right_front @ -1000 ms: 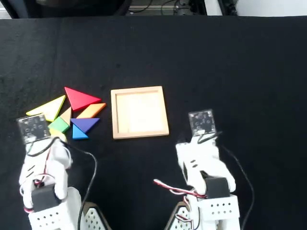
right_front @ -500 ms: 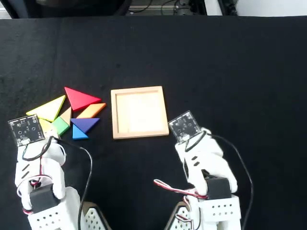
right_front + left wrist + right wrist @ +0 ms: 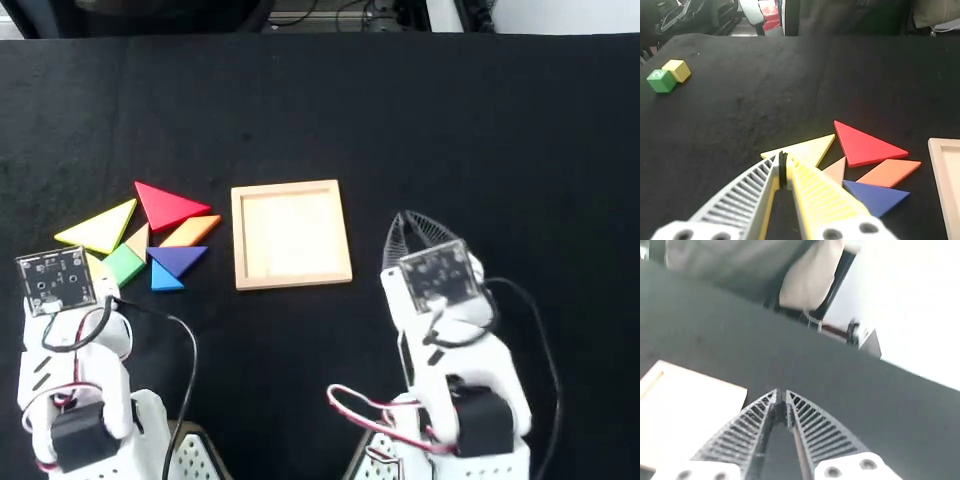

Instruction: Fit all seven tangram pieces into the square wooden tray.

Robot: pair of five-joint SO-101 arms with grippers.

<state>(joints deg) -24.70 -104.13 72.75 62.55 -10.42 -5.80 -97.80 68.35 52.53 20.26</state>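
At the far left, the left gripper point(image 3: 782, 156) is seen in its own wrist view with its grey and yellow fingers pressed together and nothing held between them; its tip is set just short of the yellow triangle point(image 3: 802, 150). Farther back on the black table point(image 3: 450, 120), a green cube point(image 3: 661, 81) and a yellow cube point(image 3: 677, 70) are placed touching each other, well apart from the pieces. In the high view the tangram pieces are gathered in a loose cluster on the cloth just left of the tray: the yellow triangle point(image 3: 100, 228) is outermost, followed by the green square point(image 3: 125, 263), a small tan triangle point(image 3: 137, 241), the red triangle point(image 3: 165, 205), a small blue triangle point(image 3: 165, 280), a larger blue triangle point(image 3: 178, 259) and the orange parallelogram point(image 3: 190, 231). The square wooden tray point(image 3: 291, 186) is laid flat beside them, and all seven pieces are found outside it. To its right, the right gripper point(image 3: 405, 218) is held near the tray's right edge, its black fingers brought together on nothing.
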